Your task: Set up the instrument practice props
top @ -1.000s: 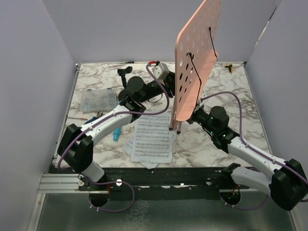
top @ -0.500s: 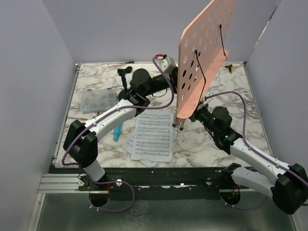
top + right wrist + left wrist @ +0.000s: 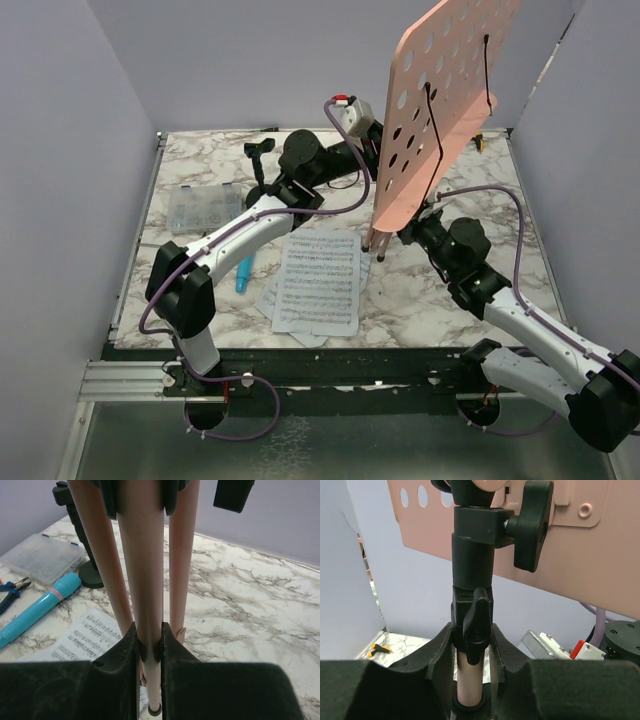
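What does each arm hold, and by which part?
Both hold the pink music stand. Left gripper: jaws on the post at its black collar. Right gripper: jaws on a lower tube near its foot.

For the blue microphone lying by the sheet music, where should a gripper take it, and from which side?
Probably the straight barrel of the blue microphone, below its pink band, from above with jaws across its width. It lies flat on the table, so only top and sides are free, and the barrel is slim and even.

Lab test cell — plain partition walls (image 3: 60, 150), marble-print table (image 3: 400, 300).
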Controlling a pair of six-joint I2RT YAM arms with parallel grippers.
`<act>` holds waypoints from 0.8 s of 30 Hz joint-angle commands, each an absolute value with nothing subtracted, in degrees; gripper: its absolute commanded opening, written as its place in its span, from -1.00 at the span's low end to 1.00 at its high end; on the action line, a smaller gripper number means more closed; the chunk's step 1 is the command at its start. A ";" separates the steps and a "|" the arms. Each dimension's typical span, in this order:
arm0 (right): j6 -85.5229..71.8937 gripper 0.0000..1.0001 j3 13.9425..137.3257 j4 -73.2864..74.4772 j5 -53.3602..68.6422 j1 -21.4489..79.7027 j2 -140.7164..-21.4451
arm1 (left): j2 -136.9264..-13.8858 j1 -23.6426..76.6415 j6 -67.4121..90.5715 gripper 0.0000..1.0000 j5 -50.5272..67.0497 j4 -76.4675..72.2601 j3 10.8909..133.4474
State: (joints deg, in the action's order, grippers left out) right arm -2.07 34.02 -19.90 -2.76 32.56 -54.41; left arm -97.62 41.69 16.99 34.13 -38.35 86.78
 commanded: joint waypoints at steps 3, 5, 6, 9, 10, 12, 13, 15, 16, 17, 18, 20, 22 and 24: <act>-4.75 -0.99 34.15 -14.19 -11.45 32.11 -54.17 | -95.91 41.57 19.50 -1.00 27.37 -54.09 96.93; -4.75 -0.99 34.73 -12.60 -11.67 32.08 -54.86 | -96.85 41.56 20.14 -1.00 27.42 -54.22 98.53; -4.93 -0.99 35.12 -11.83 -12.05 32.15 -55.25 | -97.31 41.49 20.42 -1.00 27.23 -54.25 99.28; -5.71 -0.99 35.59 -10.17 -13.53 32.08 -56.41 | -98.46 41.48 20.83 -1.00 26.86 -54.32 101.76; -6.12 -0.99 35.68 -9.72 -13.92 32.08 -56.62 | -98.78 41.48 20.83 -1.00 26.78 -54.32 102.42; -6.68 -0.99 35.68 -9.13 -14.29 32.08 -57.00 | -99.49 41.48 20.92 -1.00 26.97 -54.32 103.78; -7.02 -0.99 35.75 -8.79 -14.51 32.08 -57.08 | -99.76 41.48 20.92 -1.00 27.06 -54.32 104.38; -7.41 -0.99 35.84 -8.14 -15.14 32.00 -57.04 | -100.07 41.48 20.84 -1.00 27.16 -54.32 105.26; -7.54 -0.99 35.86 -7.83 -15.46 31.99 -57.00 | -100.22 41.48 20.90 -1.00 27.16 -54.36 105.64; -7.63 -0.99 35.92 -7.56 -15.73 31.99 -56.96 | -100.32 41.48 20.84 -1.00 27.16 -54.32 106.06; -7.60 -0.99 35.98 -7.23 -16.02 31.99 -56.95 | -100.44 41.41 20.72 -1.00 27.16 -54.32 106.40; -7.60 -0.99 36.14 -6.23 -16.99 32.04 -57.02 | -100.61 41.35 20.30 -1.00 27.25 -54.32 106.98; -7.41 -0.99 36.34 -5.40 -17.85 31.99 -57.12 | -100.63 41.23 19.99 -1.00 27.18 -54.32 107.37; -7.20 -0.99 36.41 -4.59 -18.69 31.91 -57.13 | -100.63 41.09 19.76 -1.00 27.03 -54.32 107.76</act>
